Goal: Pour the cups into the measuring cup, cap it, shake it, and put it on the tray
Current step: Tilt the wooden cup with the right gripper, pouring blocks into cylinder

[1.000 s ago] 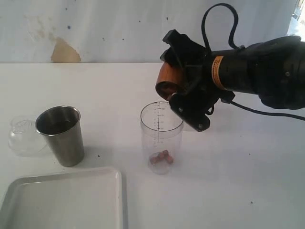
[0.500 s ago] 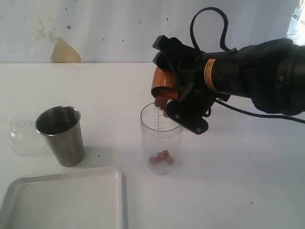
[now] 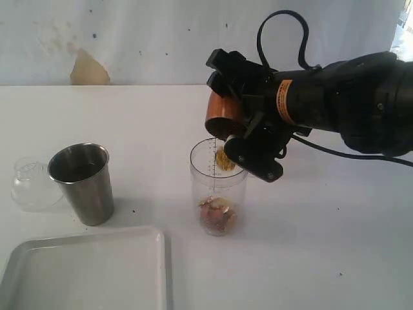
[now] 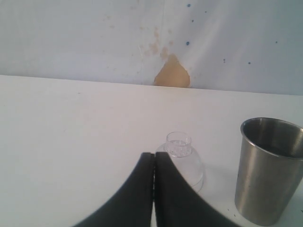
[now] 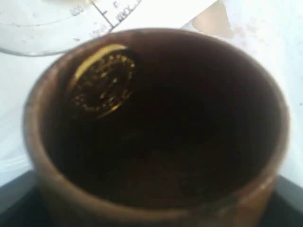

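— Where were we?
— Left jaws sat together near the cap (image 4: 182, 160); the steel tumbler (image 3: 82, 183) stood upright. Mid-bench, my right jaws clamped the copper-coloured cup (image 3: 221, 115), tipped over the measuring cup (image 3: 218, 190), pouring.
— Next?
— I reckoned: empty it, then the tumbler.

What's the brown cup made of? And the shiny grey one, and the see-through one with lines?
Brown cup: looks like copper metal, warm brown, shiny, smooth rim. Grey cup: probably brushed steel, soft dull shine. Lined cup: likely clear plastic; the pieces inside show through.
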Robot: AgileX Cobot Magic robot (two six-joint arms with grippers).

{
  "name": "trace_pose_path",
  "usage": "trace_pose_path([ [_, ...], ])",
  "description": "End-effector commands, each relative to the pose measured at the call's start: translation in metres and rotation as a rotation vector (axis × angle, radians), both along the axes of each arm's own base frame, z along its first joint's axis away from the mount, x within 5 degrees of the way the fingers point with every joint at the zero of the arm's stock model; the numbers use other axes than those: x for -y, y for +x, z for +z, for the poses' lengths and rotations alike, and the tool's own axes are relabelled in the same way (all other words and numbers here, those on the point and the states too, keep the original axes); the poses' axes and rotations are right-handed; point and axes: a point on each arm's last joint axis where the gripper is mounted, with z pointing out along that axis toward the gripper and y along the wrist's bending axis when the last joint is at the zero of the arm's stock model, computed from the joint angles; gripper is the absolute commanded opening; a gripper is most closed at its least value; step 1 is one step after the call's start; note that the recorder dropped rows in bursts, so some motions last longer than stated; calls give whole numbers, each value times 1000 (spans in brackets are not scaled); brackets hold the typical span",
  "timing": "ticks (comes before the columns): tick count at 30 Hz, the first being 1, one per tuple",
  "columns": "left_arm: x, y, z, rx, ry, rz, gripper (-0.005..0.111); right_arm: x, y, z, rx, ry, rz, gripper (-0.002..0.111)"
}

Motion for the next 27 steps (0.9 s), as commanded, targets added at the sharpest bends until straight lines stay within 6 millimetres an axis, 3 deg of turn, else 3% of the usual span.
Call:
trace_pose_path([
  [1,0,0,0,8,5,0,1,1,0,8,26,1,-8,0],
  [7,0,0,0,8,5,0,1,1,0,8,26,1,-8,0],
  [12,0,0,0,8,5,0,1,0,-2,11,92,-106,-32,0],
  [27,0,0,0,8,5,0,1,-8,-6,11,103,-122,-7,0],
])
